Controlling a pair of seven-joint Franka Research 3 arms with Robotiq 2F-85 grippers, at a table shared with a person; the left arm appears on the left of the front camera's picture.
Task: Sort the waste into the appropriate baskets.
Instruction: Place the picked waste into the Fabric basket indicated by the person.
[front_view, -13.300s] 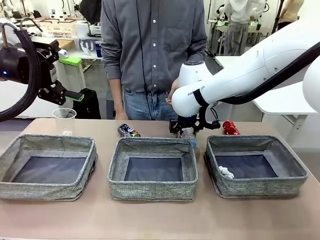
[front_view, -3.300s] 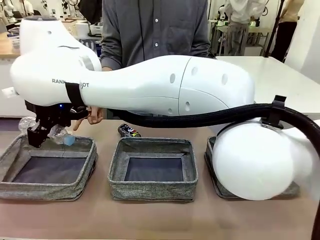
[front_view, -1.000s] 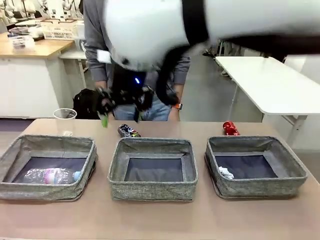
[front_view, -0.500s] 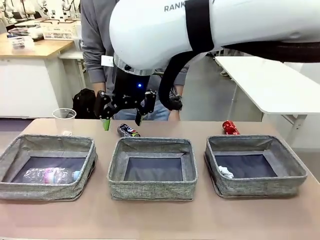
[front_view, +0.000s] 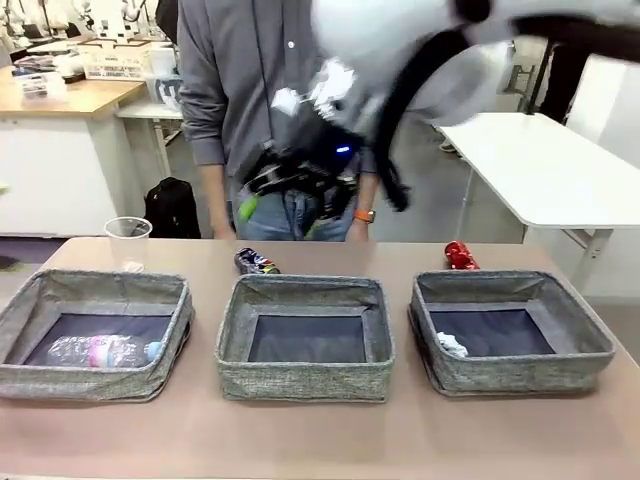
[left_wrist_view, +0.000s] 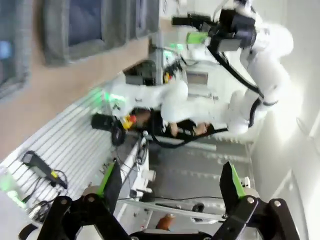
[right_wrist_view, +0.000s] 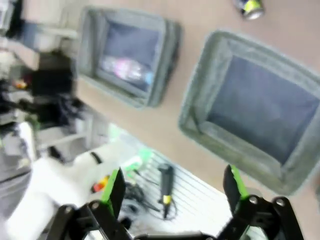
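The right pincer (front_view: 282, 214) hangs blurred above the far side of the table (front_view: 320, 440), in front of the person (front_view: 250, 90). Its fingers are spread apart with nothing between them. Just below it, slightly to its left, the crushed dark patterned can (front_view: 257, 262) lies on the table. The middle basket (front_view: 305, 385) sits below that, nearer the robot. Down and well to the pincer's left, the left basket (front_view: 90, 383) holds the clear plastic bottle (front_view: 100, 351) on its side. The clear plastic cup (front_view: 128, 238) stands beyond that basket's far edge. Down to the pincer's right, the right basket (front_view: 520, 378) holds the white paper wad (front_view: 452, 345), and the crushed red can (front_view: 460, 256) lies just behind it. The left pincer (left_wrist_view: 170, 182) is spread wide and empty.
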